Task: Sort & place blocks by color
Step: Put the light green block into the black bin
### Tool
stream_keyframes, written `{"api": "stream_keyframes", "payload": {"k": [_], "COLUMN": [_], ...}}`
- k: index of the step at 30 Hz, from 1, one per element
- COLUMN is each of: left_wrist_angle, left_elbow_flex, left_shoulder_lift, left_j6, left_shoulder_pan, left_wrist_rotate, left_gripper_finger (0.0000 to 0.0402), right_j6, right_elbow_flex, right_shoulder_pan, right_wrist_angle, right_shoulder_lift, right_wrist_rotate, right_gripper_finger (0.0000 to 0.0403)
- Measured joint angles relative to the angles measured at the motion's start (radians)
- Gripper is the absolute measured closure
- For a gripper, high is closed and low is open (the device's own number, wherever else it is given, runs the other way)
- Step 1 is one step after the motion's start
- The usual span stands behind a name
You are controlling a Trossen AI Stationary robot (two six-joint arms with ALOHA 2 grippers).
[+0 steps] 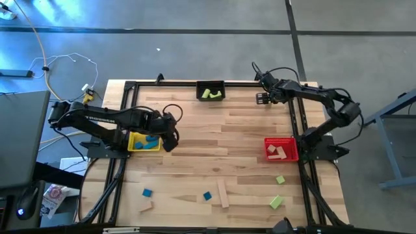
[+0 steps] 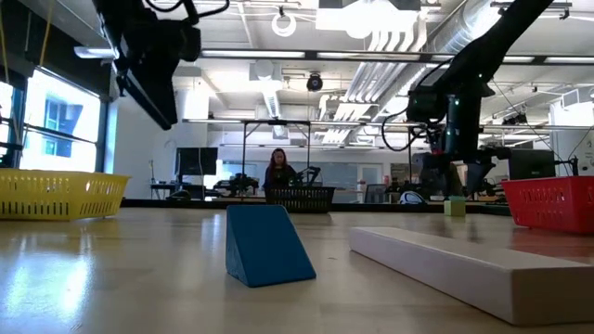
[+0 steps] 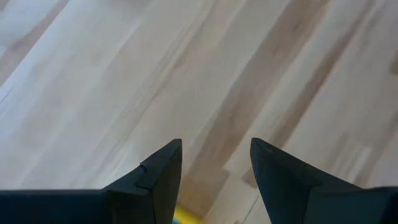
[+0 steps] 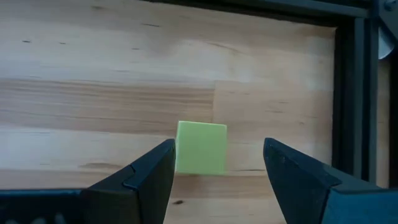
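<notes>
While the right claw (image 4: 217, 180) hangs wide with a green cube (image 4: 201, 147) just ahead between its fingers, it should drop squarely over the cube before closing. Farther off, the left claw (image 3: 214, 177) gapes empty beside the yellow bin (image 1: 144, 142). Loose blocks lie along the table's (image 1: 214, 130) near edge.

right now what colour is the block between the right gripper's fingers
Lime green; the block shows best in the right wrist view.

1. Table middle (image 1: 214, 130): bare wood, open passage.
2. Near edge: scattered blocks (image 1: 223, 193) obstruct.
3. Black bin (image 1: 210, 91), yellow bin (image 1: 144, 141), red bin (image 1: 281, 149): block far edge and both sides.
</notes>
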Motion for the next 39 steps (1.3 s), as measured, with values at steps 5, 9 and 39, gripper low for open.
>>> {"api": "stream_keyframes", "payload": {"k": [5,9,39], "left_wrist_angle": [0.059,0.058,0.055], "left_elbow_flex": [0.000,0.000,0.000], "left_shoulder_lift": [0.000,0.000,0.000], "left_j6": [0.035,0.035,0.035], "left_shoulder_pan": [-0.034,-0.051,-0.067], "left_wrist_rotate": [0.003,0.003,0.003], "left_gripper_finger": [0.0227,0.0227,0.0227], "right_j6": [-0.007,-0.008,-0.064], "right_elbow_flex": [0.000,0.000,0.000], "right_shoulder_pan": [0.000,0.000,0.177], "right_wrist_angle": [0.029,0.041,0.467], "right_shoulder_lift": [0.029,0.054,0.104], "right_wrist_rotate": [-0.007,-0.018,-0.312], "right_gripper_finger": [0.0172,0.0172,0.0303]}}
